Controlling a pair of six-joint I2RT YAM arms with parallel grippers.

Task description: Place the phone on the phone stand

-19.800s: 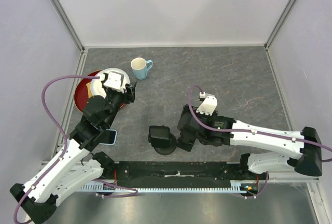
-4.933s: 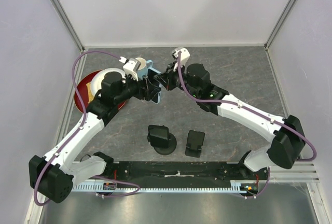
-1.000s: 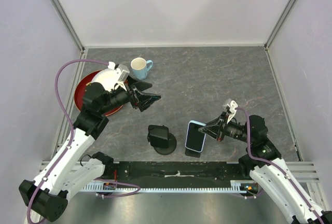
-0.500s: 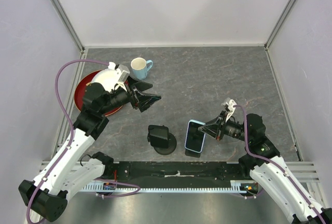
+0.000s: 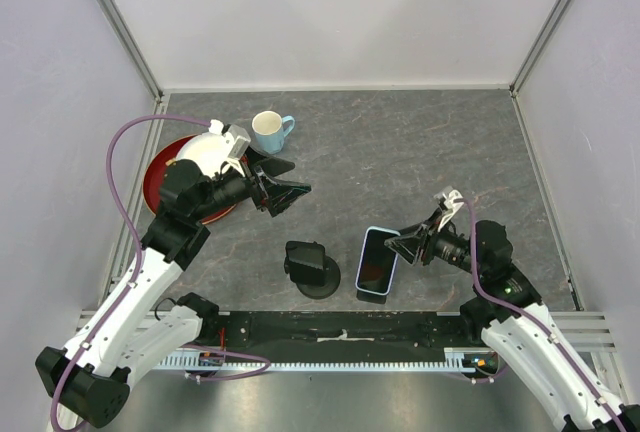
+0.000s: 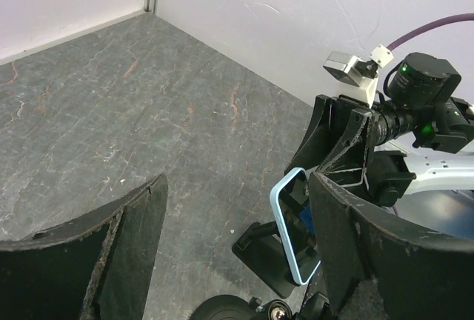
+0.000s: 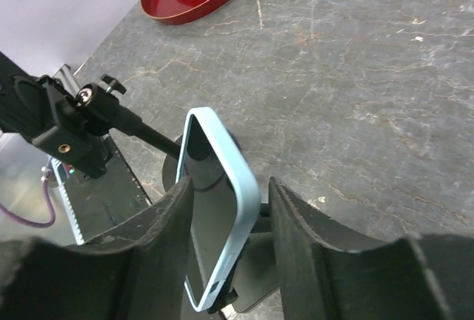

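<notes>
The phone (image 5: 377,260), in a light blue case with a dark screen, leans upright on the black phone stand (image 5: 371,292) near the table's front edge. It also shows in the left wrist view (image 6: 296,224) and the right wrist view (image 7: 222,209), where the stand (image 7: 255,287) is under it. My right gripper (image 5: 407,244) (image 7: 231,187) is open with one finger on each side of the phone's top; the right finger stands clear of it. My left gripper (image 5: 287,185) (image 6: 237,187) is open and empty, in the air by the red plate.
A second black stand with a round base (image 5: 312,268) sits just left of the phone. A red plate (image 5: 160,180) with a white dish (image 5: 207,150) and a light blue mug (image 5: 268,132) stand at the back left. Black rails run along the front edge.
The phone has tilted back a little on the stand and its screen now looks dark. My right gripper has eased slightly right. The left arm has moved.
</notes>
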